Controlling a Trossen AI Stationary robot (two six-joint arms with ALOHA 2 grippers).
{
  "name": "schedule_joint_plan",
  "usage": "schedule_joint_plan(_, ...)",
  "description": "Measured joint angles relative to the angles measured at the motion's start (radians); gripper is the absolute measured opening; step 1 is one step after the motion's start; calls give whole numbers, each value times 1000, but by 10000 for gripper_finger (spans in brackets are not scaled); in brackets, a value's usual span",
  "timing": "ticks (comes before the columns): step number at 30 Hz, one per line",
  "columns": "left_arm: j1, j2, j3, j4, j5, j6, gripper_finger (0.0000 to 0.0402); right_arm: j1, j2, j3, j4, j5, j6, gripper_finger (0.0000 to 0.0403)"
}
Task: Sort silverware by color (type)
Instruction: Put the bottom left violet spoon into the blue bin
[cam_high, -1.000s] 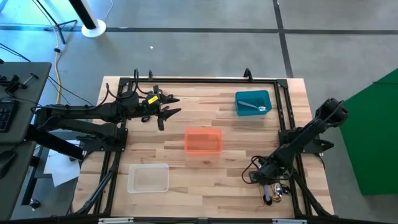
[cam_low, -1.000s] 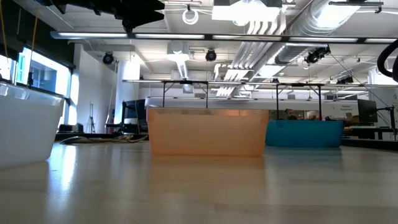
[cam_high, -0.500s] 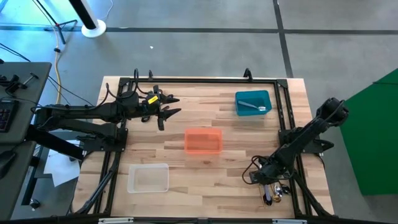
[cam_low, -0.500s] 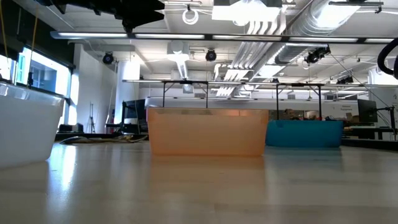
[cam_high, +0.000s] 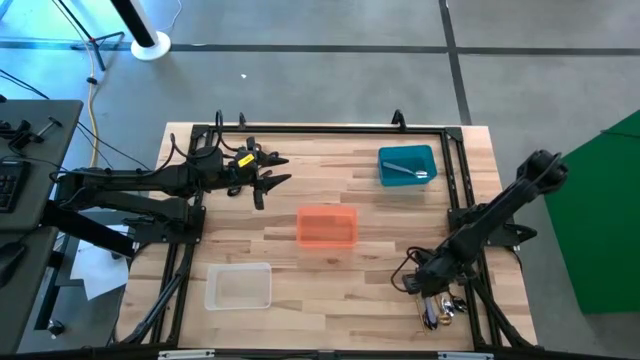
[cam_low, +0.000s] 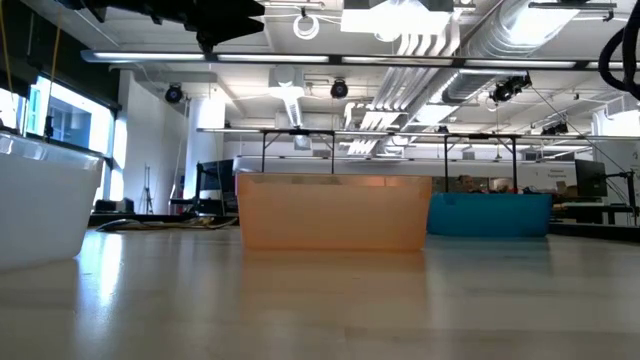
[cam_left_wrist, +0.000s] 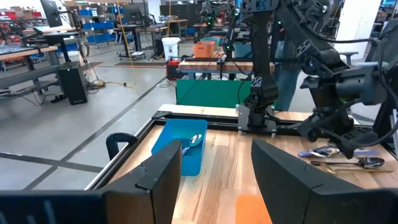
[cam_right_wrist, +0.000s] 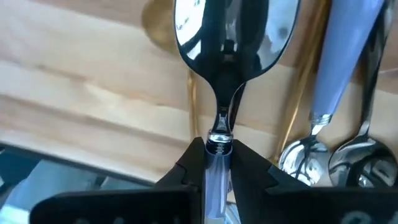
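Pale wooden planks make up the table (cam_high: 330, 195), framed in black rails, with grey workshop floor all round. Three bins sit on it: a blue bin (cam_high: 407, 165) at the far right holding a silver spoon (cam_high: 408, 172), an orange bin (cam_high: 327, 226) in the middle, and a clear bin (cam_high: 239, 286) near the front left. The left gripper (cam_high: 272, 170) hangs above the far left part of the table, its fingers partly open and holding nothing. The right gripper (cam_high: 431, 292) is down low at the near right corner, over the pile of silverware (cam_high: 440, 310) lying there. Up close, its fingers are pinched together on the thin neck of a dark, glossy spoon (cam_right_wrist: 233, 28), just below the bowl. Beside that spoon lie silver spoons (cam_right_wrist: 336, 158) with their bowls side by side, and a gold handle (cam_right_wrist: 305, 81) runs along the wood between them.
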Motion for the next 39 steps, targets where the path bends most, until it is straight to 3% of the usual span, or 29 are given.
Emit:
schedule_joint_plan(10,0,0,0,1,0,0,181,-3,-109,0,5,6,-148,35)
schedule_joint_plan(19,0,0,0,1,-43,0,181,-87,-244,2,14,212,-294,35)
schedule_joint_plan(26,0,0,0,3,-55,0,181,-233,-271,2,54,411,-472,35)
schedule_joint_plan(31,0,14,0,12,-51,-94,181,-387,-270,2,205,489,-723,35)
schedule_joint_plan(35,0,49,0,71,60,-252,181,-525,-270,2,391,482,-961,35)
schedule_joint_plan(39,-4,117,0,152,180,-364,181,-644,-268,30,499,401,-1184,35)
